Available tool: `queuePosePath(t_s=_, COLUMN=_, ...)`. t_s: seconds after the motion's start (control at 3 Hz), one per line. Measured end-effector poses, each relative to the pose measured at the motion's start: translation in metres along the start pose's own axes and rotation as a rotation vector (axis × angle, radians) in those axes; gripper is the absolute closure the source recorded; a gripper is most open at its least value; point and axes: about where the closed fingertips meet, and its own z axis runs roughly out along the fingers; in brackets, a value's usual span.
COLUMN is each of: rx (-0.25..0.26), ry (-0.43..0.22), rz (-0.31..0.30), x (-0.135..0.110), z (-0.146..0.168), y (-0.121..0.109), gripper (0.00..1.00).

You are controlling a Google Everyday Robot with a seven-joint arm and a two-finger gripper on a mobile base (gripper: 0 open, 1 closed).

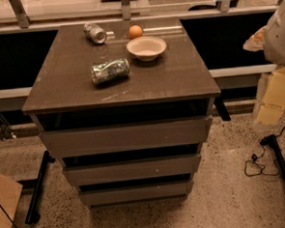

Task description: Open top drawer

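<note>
The top drawer (127, 136) sits directly under the front edge of the surface (179, 80), its long plain front panel facing the camera. A dark band separates it from the surface's front edge. Whether it is slid out a little or fully shut is hard to judge from this angle. The two narrower drawer fronts (132, 169) lie below it, the lowest partly in shadow.

The hand (269, 112) hangs off the right edge of the surface, well apart from the drawer. It shows only as pale cream blocks under a white arm housing (278, 30) that the frame cuts off. I cannot tell whether it is spread or pressed together.

A green can (110, 71) lies on its side near the middle of the surface. A white bowl (146, 48) sits behind it. An orange (135, 31) and a silver can (95, 33) lie near the back edge.
</note>
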Motion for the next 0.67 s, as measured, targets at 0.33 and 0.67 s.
queuePosePath(t_s=0.33, rx=0.000, ry=0.000, rz=0.000, x=0.000, z=0.000, y=0.000, gripper=0.00)
queuePosePath(t_s=0.67, rx=0.019, ry=-0.006, rz=-0.007, x=-0.009, z=0.013, y=0.005, gripper=0.00)
